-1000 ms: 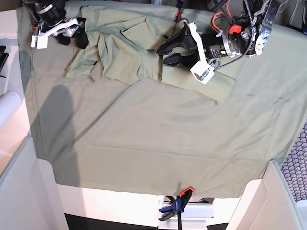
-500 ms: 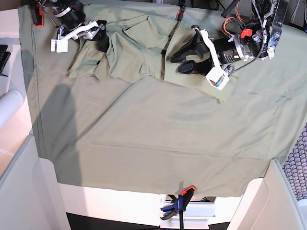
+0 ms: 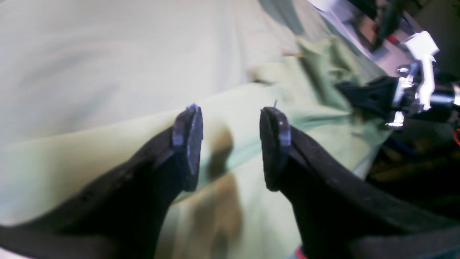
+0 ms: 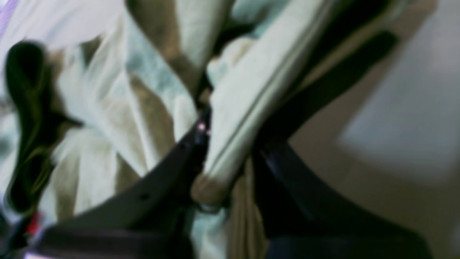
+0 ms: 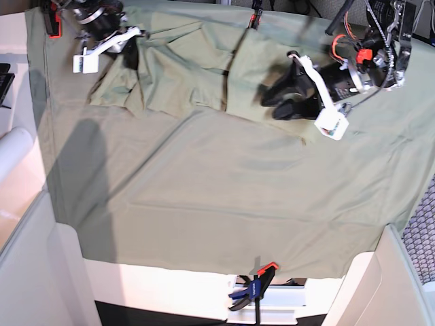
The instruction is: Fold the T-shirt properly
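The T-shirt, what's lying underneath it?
The T-shirt lies crumpled on a larger grey-green tablecloth held by a clamp. Whatever is beneath the cloth stays hidden.

A table covered by a grey-green tablecloth [image 5: 224, 197]; the T-shirt [image 5: 183, 75] lies crumpled along the cloth's far edge.

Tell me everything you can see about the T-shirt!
The T-shirt is pale yellowish green, soft-looking cloth, wrinkled and bunched in loose folds. It lies at the far edge of the table on a bigger, smoother grey-green tablecloth. The right hand is shut on a hemmed fold of it at one end. The left hand hovers open over the flatter other end, its fingers apart with nothing between them. The collar cannot be made out.
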Robot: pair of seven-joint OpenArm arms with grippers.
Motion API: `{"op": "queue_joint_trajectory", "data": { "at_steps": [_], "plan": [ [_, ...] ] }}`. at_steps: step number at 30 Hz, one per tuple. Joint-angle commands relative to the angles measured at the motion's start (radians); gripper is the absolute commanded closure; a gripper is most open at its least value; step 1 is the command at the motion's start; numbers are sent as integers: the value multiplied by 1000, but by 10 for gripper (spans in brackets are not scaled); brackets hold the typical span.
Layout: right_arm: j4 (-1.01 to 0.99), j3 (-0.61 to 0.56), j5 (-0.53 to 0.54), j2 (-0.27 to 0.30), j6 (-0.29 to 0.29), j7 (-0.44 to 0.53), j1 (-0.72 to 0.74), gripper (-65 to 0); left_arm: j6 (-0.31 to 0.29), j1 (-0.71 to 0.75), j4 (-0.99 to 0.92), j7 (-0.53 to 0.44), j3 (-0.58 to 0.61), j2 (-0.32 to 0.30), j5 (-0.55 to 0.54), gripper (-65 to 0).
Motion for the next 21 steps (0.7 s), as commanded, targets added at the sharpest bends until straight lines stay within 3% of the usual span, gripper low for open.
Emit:
{"op": "queue_joint_trajectory", "data": {
  "at_steps": [1,8,11,16,21],
  "plan": [
    [18,38,6,37,-7,32,10,0,-12,-10,16,-15,-31,-22,-31,-295],
    [30,143,12,183,-8,23,24,0,-12,2,16,-4,-114,-120,-38,-295],
    [95,143,65,193,-8,-27,24,0,-12,4,16,-1,-120,-146,-38,-295],
    [288,89,103,90,-7,-101,23,0,-12,4,16,-1,-120,-166,-40,-295],
    [365,-89,48,-52,-8,-91,22,0,-12,4,16,2,-120,-177,-48,-295]
  ]
}}
